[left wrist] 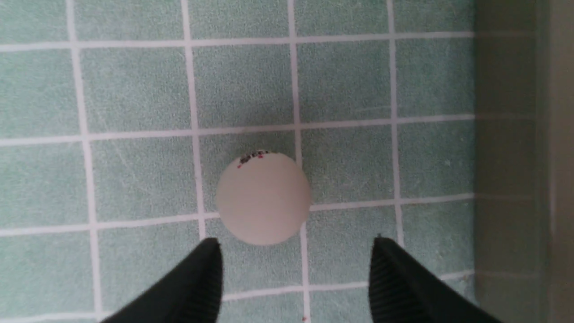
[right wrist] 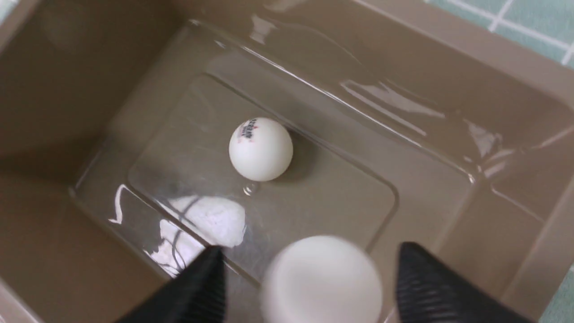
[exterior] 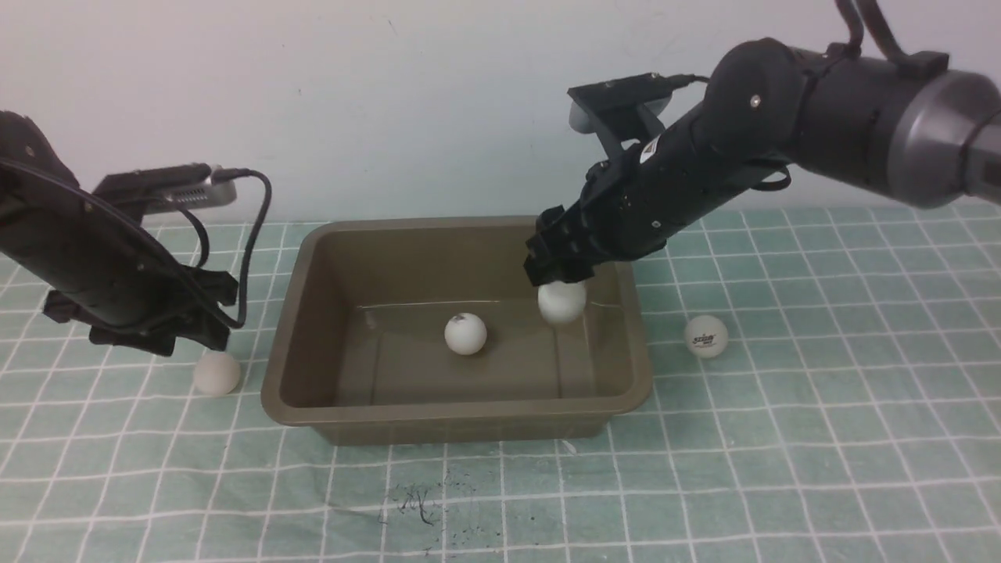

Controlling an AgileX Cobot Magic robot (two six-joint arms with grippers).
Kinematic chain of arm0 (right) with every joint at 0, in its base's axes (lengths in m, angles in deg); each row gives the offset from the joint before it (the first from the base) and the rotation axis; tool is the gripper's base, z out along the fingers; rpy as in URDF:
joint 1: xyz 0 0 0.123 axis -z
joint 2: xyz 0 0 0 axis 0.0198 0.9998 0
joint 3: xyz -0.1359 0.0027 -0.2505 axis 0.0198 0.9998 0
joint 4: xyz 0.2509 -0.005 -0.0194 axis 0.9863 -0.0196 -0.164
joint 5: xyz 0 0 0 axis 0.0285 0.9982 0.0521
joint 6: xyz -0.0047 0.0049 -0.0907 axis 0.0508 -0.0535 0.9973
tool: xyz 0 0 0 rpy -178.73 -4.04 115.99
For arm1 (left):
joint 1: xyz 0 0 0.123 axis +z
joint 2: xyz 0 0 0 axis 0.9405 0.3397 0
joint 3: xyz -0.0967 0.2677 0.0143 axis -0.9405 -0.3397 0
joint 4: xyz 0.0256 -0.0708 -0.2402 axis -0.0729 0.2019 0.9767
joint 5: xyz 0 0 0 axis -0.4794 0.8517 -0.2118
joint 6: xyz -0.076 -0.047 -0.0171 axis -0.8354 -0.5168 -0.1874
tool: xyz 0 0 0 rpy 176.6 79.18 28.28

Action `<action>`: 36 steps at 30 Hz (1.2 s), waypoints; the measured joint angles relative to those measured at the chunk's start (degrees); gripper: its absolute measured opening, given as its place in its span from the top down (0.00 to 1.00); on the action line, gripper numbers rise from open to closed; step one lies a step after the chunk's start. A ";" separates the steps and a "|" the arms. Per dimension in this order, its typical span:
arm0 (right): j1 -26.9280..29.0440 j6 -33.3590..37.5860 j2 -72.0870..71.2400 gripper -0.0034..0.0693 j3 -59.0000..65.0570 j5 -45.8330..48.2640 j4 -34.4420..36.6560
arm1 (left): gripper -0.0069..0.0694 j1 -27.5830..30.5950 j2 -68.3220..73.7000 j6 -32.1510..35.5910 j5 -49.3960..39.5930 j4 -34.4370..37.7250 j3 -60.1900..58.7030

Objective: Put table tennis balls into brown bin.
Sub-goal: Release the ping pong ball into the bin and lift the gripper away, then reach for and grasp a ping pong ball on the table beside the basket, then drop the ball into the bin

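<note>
This looks to me like a robotics lab bench — a staged test spot. Under the brown bin lies a mint-green cloth ruled in a white grid, and behind the bin rises a bare white wall. On my side of the bin, dark scuff marks soil the cloth. Flanking the bin, my left arm and right arm each carry a mounted camera — the left camera trails a loose cable.

Blurred and clipped by frame edge in right wrist view: near ball; illegible: print on far ball.
</note>
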 joint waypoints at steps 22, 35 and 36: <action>17.17 -13.81 -8.35 0.94 -1.38 19.75 -18.61 | 0.44 -0.53 4.57 0.09 -7.98 1.01 11.98; 17.11 -8.38 4.85 0.50 4.46 3.95 -10.14 | 0.42 -16.53 6.00 6.37 -12.26 9.07 17.62; 16.98 -8.12 5.59 0.44 4.46 3.40 -9.42 | 0.38 -17.10 6.43 4.70 -11.61 7.93 17.62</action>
